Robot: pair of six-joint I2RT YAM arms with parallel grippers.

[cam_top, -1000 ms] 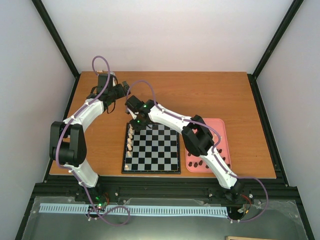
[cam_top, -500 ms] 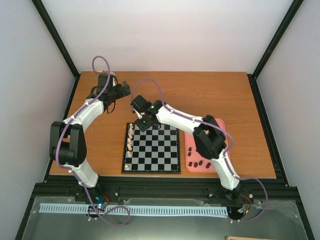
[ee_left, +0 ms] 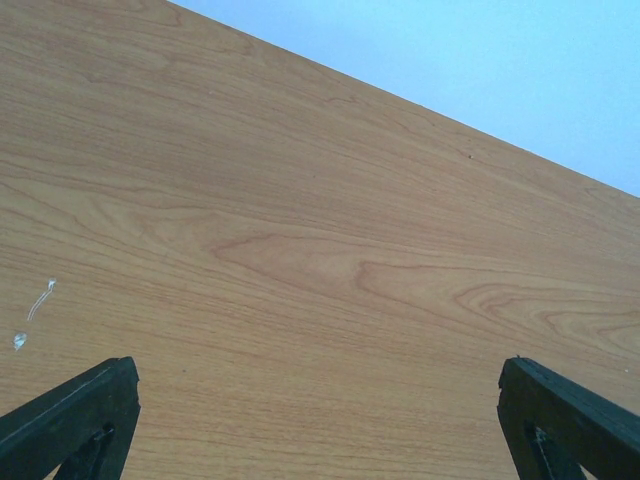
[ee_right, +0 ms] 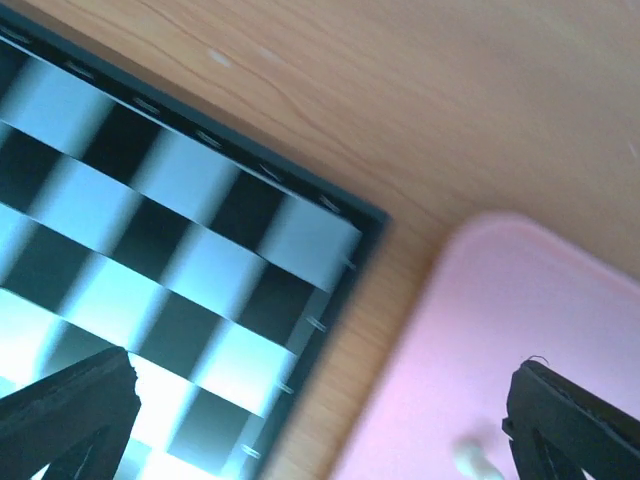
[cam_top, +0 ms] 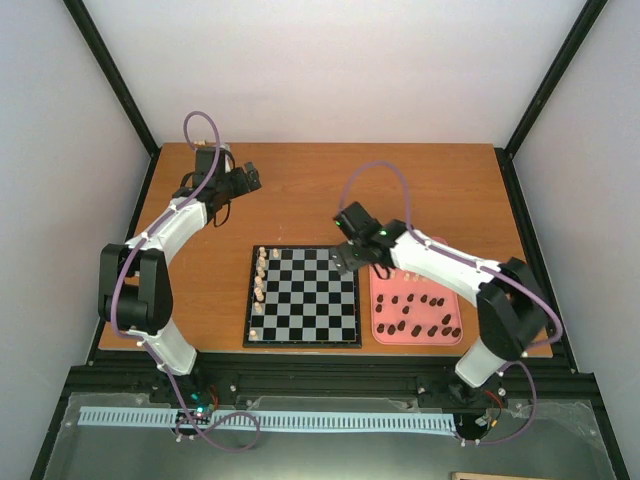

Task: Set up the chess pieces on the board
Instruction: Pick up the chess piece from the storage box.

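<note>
Wooden surface (cam_top: 420,190): right claw (cam_top: 350,262), spread and empty, is nearest; dark chess pieces (cam_top: 418,318) lie at its 4 o'clock

Between your spread right fingers (ee_right: 70,410) lie the board's (ee_right: 200,250) flat corner, a counter (ee_right: 360,340) strip and the pink tray (ee_right: 520,300); a blurred pale lump (ee_right: 475,460) sits just inside the right one. Ahead of your left fingers (ee_left: 70,420), open counter.
</note>
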